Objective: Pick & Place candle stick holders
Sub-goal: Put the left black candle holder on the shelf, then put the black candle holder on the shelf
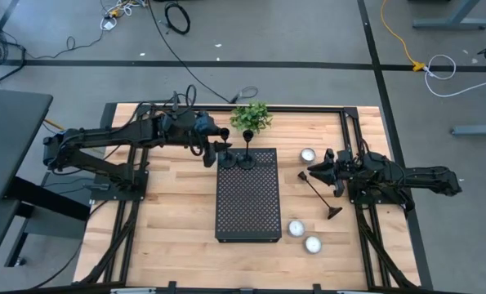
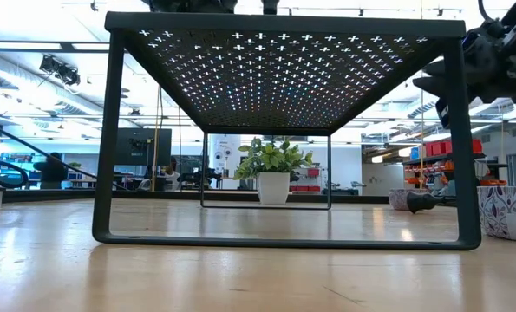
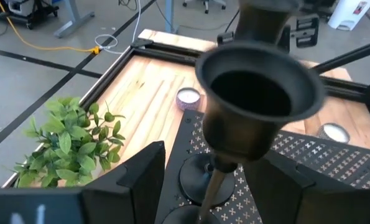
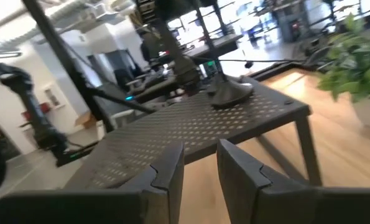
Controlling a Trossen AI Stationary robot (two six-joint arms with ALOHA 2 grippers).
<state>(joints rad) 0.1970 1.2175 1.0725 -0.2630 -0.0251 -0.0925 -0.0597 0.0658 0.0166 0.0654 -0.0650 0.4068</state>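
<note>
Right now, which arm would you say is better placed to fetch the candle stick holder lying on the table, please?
Probably the right. The right gripper sits by the fallen holder, fingers empty; the left gripper is across the tray, around a standing holder.

The pale, striped butcher-block wooden counter (image 1: 169, 212) is framed by black rails. At its middle stands the matte black rectangular metal tray (image 1: 247, 216), perforated all over with small cross-shaped holes (light shines through them in the low view). On the tray's far end stand two matte black candle stick holders (image 1: 247, 157), a third (image 1: 320, 196) lying right of the tray. Round white tealight candles (image 1: 296, 228) in silvery cups sit near the tray's right side. Beyond the tray, a green leafy plant (image 2: 273, 159) grows in a white pot (image 2: 273, 187). The left wrist view's fingers (image 3: 144, 177) are black.
</note>
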